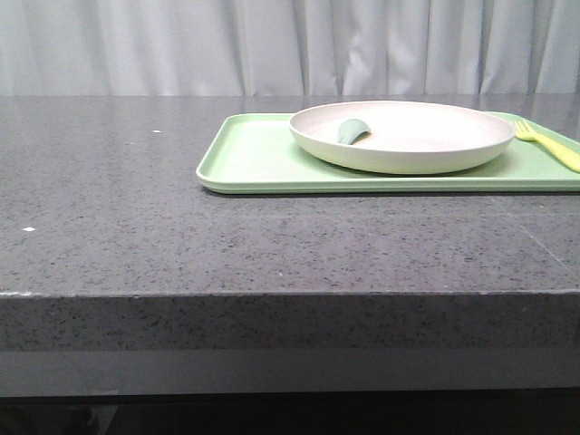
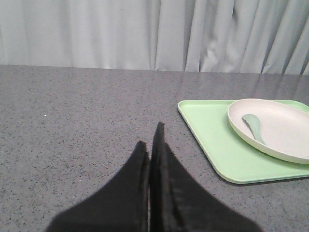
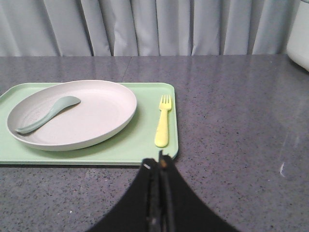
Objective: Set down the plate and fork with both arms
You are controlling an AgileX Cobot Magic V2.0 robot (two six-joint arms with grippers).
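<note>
Dark grey speckled stone counter [image 1: 181, 227], matte with a faint sheen, thick front edge squared off and a shadowed gap below it. Backed along the far side by a pale grey curtain [image 1: 181, 45] hanging in soft vertical folds. A few tiny white flecks scattered on the left part of the counter.

On the right half, toward the far side: flat light-green tray [image 1: 254, 159] with rounded corners and a low lip, lying flat on the stone. Resting on the tray, a cream plate [image 1: 426, 149], round and shallow with a raised rim, upright. Inside the plate, toward its left, a small teal spoon [image 1: 352, 131] lying in the bowl. Just right of the plate, on the tray's bare right strip, the yellow fork [image 1: 548, 143], flat, tines pointing to the far side, apart from the plate's rim.

Left gripper [image 2: 149, 145] over bare stone to the left of the tray, fingers pressed together, nothing between them. Right gripper [image 3: 159, 166] at the near edge of the tray, just near of the fork's handle, fingers likewise closed tight and empty. A white object at the far right edge of the counter [image 3: 299, 34], only partly seen.
</note>
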